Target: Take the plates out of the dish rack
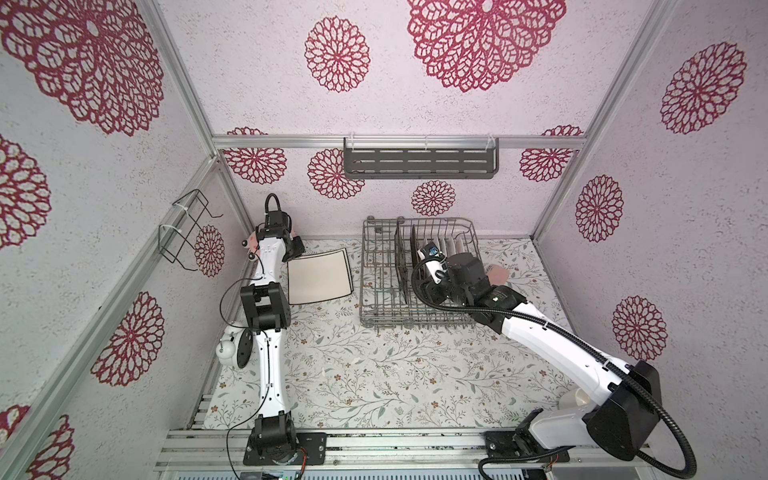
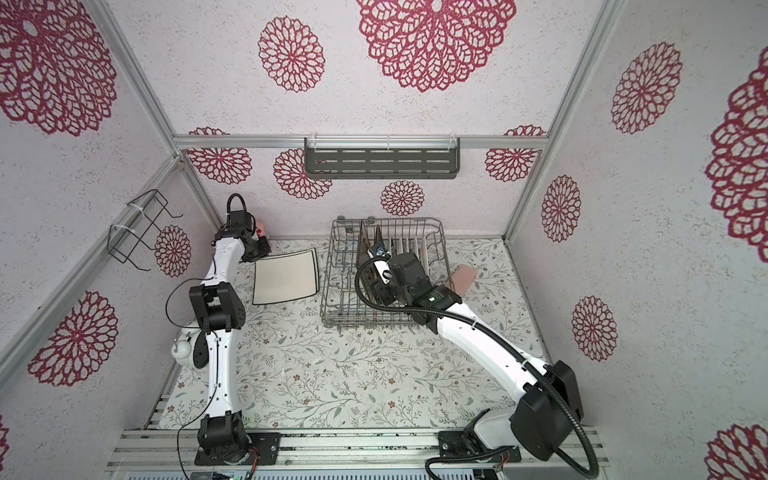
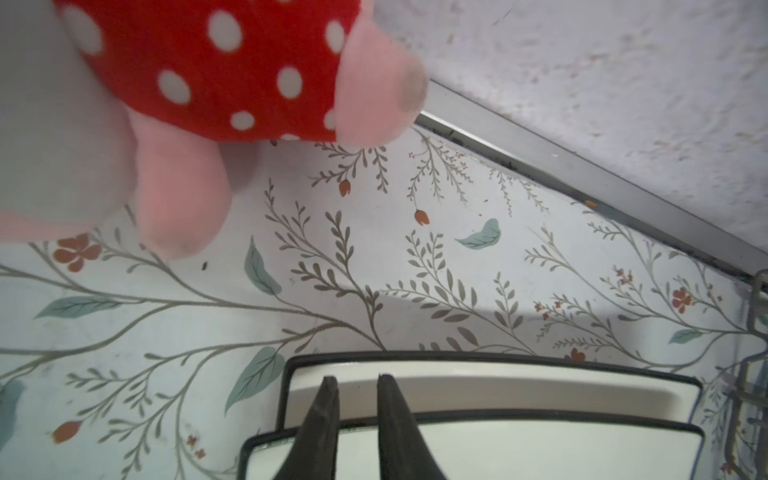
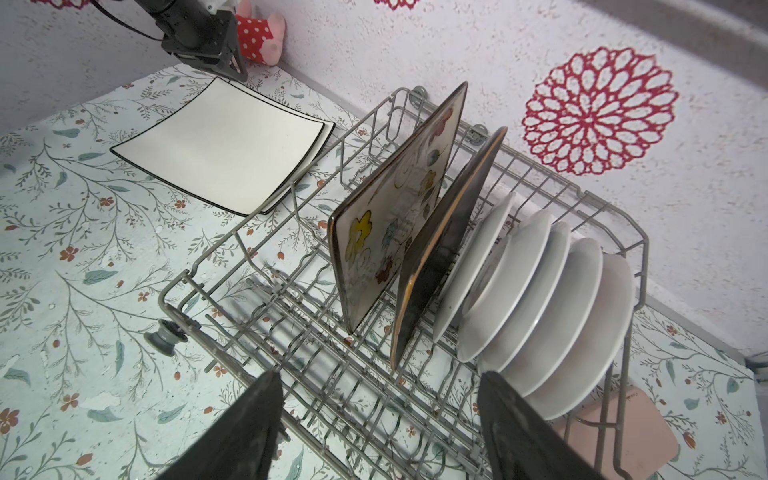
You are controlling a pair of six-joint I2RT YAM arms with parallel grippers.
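From above, the right arm (image 1: 540,336) blocks half the rack (image 1: 376,282), so the brown plates (image 4: 395,199) and round plates (image 4: 540,299) standing in it only show properly from the right wrist, and the lower of the white plates (image 1: 319,276) stacked flat just left of the rack is a sliver. There's plenty of free table (image 1: 374,374) in front, and the rack hugs the back wall (image 1: 374,199). The right gripper (image 4: 380,376) hangs over the rack's near side, jaws spread wide and empty, short of the plates. The left gripper (image 3: 358,377) is over the white stack's edge, a crack apart, holding nothing.
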